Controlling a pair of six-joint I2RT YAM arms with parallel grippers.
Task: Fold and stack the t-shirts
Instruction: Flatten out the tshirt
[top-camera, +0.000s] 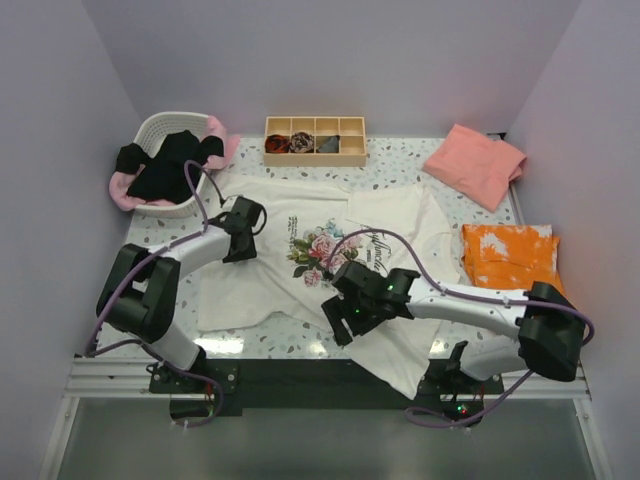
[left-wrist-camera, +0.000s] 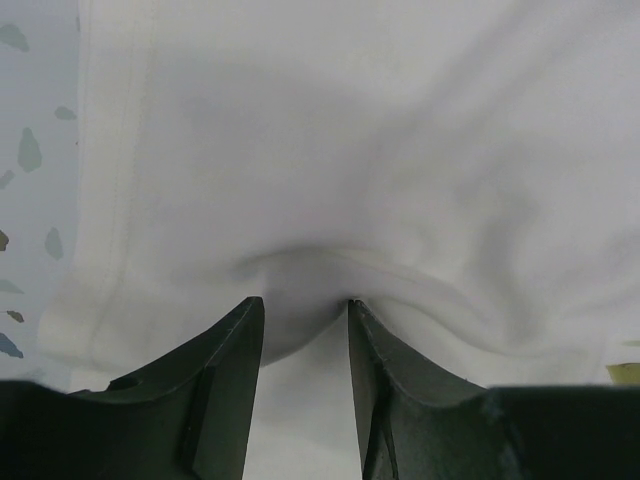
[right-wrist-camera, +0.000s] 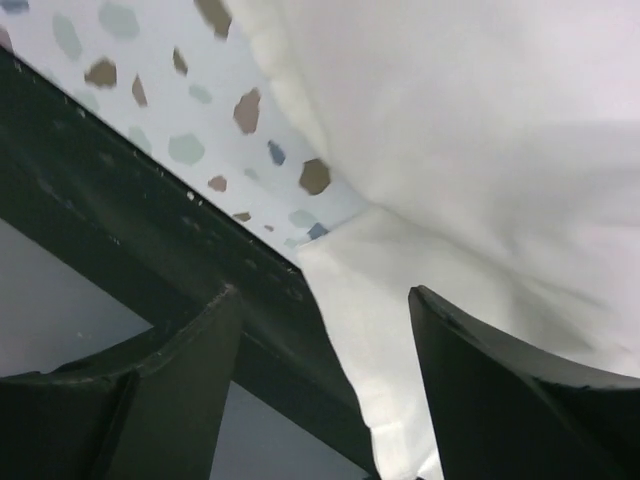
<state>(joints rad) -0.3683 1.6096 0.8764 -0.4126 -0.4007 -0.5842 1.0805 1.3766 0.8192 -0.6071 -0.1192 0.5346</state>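
Your cream-white t-shirt (top-camera: 258, 282) lies spread and softly rumpled at the centre of the speckled surface (top-camera: 400, 168). It has a rose print (top-camera: 318, 252) on the chest, and the dark script at the print's 3 o'clock is too small to read. Your left fingers (left-wrist-camera: 225, 370) are part open around a puckered fold of it. Your right fingers (right-wrist-camera: 190, 370) stand apart around its 6 o'clock hem.

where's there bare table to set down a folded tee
Bare table shows at the back between the wooden box and the salmon-pink t-shirt, and a narrower gap between the basket and that box. The middle is crowded by the spread cream-white t-shirt; the orange cloth fills the right edge.
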